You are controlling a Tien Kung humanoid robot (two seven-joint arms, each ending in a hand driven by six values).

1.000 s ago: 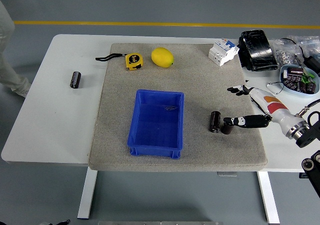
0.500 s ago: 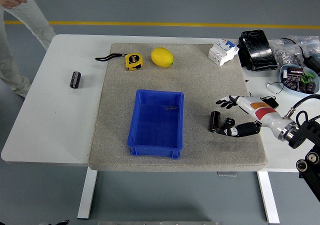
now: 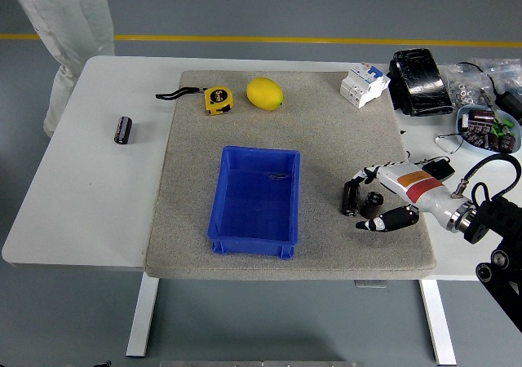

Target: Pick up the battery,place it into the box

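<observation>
A black cylindrical battery lies on its side on the grey mat, right of the empty blue box. My right hand comes in from the right edge and brackets the battery. Its fingers reach over the battery's far side and the thumb lies on the near side, spread and not closed on it. A small dark cylinder sits between thumb and fingers, close beside the battery. A second battery lies on the bare white table at the far left.
A yellow tape measure, a lemon and a white breaker sit along the mat's far edge. A black pack and a bowl of parts stand at the right. A person's legs are at the top left.
My right hand has moved left and turned, so its fingers now curve over the battery and the thumb has dropped nearer the mat's front. The person has walked right along the far left side.
</observation>
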